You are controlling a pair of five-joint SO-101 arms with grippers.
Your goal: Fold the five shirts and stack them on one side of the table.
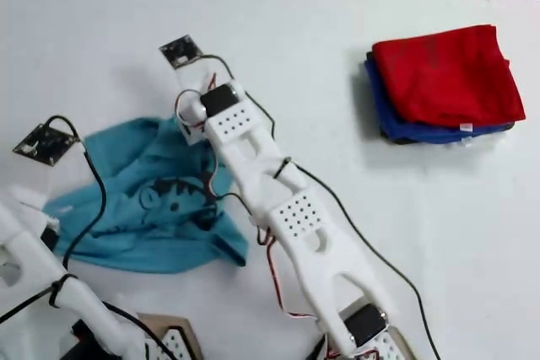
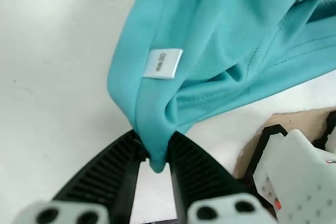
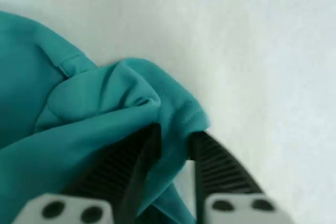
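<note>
White bench [image 1: 405,233]: folded stack [image 1: 447,73], red over blue, far right; teal shirt [image 1: 152,217] near left, not yet folded, its edges clenched by left end effector [image 2: 155,161] and right end effector [image 3: 170,140].

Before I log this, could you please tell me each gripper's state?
Left gripper: shut on the teal shirt.
Right gripper: shut on the teal shirt.

You can count three shirts on the one tabletop [image 1: 337,31]: one teal shirt [image 1: 160,217], one red shirt [image 1: 447,73], one blue shirt [image 1: 405,130]. A dark edge [image 1: 395,140] beneath may be a fourth. There are two claws: left claw [image 2: 153,161] and right claw [image 3: 173,145].
</note>
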